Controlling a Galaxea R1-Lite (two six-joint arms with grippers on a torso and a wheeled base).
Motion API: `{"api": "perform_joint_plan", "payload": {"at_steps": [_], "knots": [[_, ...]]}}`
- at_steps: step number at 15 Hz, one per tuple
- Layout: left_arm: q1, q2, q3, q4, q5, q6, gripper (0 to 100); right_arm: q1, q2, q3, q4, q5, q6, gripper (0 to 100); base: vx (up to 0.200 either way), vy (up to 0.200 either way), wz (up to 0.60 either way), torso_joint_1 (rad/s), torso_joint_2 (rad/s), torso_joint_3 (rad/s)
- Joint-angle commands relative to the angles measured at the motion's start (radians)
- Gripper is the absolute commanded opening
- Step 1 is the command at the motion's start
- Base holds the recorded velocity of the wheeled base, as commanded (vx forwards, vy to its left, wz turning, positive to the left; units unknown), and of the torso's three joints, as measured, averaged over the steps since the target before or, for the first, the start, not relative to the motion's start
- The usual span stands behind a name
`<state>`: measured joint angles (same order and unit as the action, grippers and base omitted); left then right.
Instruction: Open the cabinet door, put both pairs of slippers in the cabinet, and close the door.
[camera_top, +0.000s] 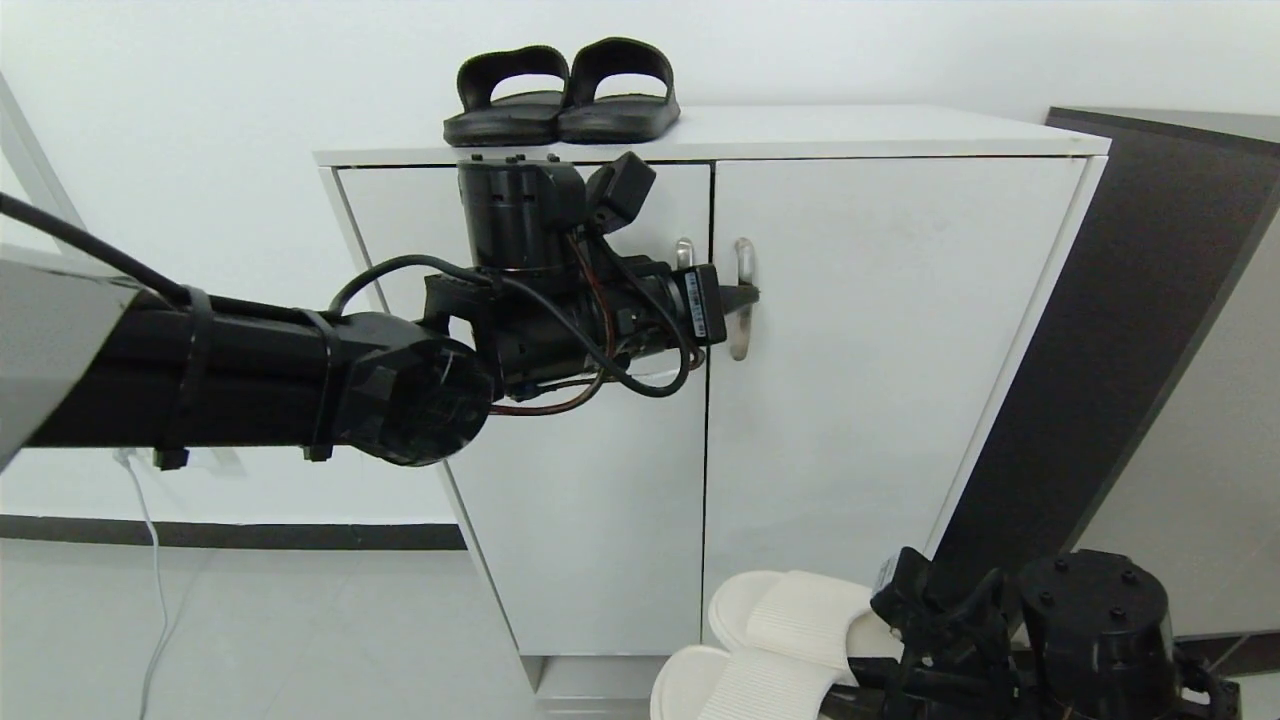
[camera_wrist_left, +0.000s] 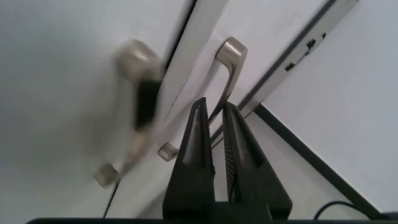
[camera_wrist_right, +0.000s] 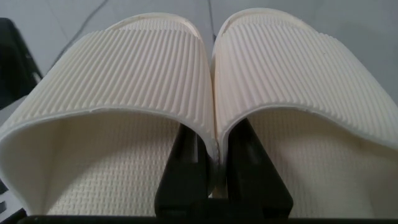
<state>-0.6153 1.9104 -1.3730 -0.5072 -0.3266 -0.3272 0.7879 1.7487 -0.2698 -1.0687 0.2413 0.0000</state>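
A white two-door cabinet (camera_top: 880, 350) stands with both doors closed. A pair of black slippers (camera_top: 562, 95) rests on its top. My left gripper (camera_top: 748, 295) is at the right door's metal handle (camera_top: 741, 260). In the left wrist view its narrow fingers (camera_wrist_left: 200, 134) pinch that handle (camera_wrist_left: 231, 56), and the left door's handle (camera_wrist_left: 134, 62) is beside it. Low at the cabinet's foot, my right gripper (camera_top: 885, 640) is shut on the white slippers (camera_top: 790, 630). It clamps the adjoining inner walls of the pair (camera_wrist_right: 155, 81).
A dark grey panel (camera_top: 1130, 350) leans along the cabinet's right side. A white cable (camera_top: 155, 600) hangs down the wall on the left, above a dark baseboard (camera_top: 230, 533). Open floor lies left of the cabinet.
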Motion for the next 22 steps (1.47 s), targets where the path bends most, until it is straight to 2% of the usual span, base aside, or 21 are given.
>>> {"api": "perform_joint_plan", "payload": {"at_steps": [1, 7, 9, 11, 13, 15, 18, 22], "knots": [[-0.003, -0.053, 0.063, -0.007, -0.002, -0.003, 0, -0.001, -0.011, 0.058, -0.051, 0.049, -0.032, 0, 0.0, 0.0, 0.0, 0.0, 0.0, 0.0], [-0.077, -0.228, 0.256, -0.02, -0.002, -0.007, 0, -0.001, -0.006, 0.095, -0.076, 0.082, -0.077, 0, 0.0, 0.0, 0.0, 0.0, 0.0, 0.0], [-0.083, -0.301, 0.327, -0.022, -0.006, -0.009, 0, -0.001, -0.005, 0.1, -0.074, 0.082, -0.098, 0, 0.0, 0.0, 0.0, 0.0, 0.0, 0.0], [-0.075, -0.329, 0.357, -0.024, -0.008, -0.01, 0, -0.001, 0.005, 0.098, -0.076, 0.081, -0.098, 0, 0.0, 0.0, 0.0, 0.0, 0.0, 0.0], [-0.035, -0.304, 0.365, -0.073, -0.011, -0.03, 0, -0.001, 0.006, 0.098, -0.076, 0.081, -0.098, 0, 0.0, 0.0, 0.0, 0.0, 0.0, 0.0], [0.008, -0.252, 0.361, -0.128, -0.029, -0.072, 0, 0.001, 0.006, 0.098, -0.076, 0.081, -0.1, 0, 0.0, 0.0, 0.0, 0.0, 0.0, 0.0], [0.054, -0.172, 0.339, -0.194, -0.06, -0.079, 0, 0.001, 0.009, 0.098, -0.076, 0.082, -0.098, 0, 0.0, 0.0, 0.0, 0.0, 0.0, 0.0], [0.055, -0.065, 0.219, -0.195, -0.062, -0.084, 0, 0.001, 0.023, 0.1, -0.076, 0.082, -0.1, 0, 0.0, 0.0, 0.0, 0.0, 0.0, 0.0]]}}
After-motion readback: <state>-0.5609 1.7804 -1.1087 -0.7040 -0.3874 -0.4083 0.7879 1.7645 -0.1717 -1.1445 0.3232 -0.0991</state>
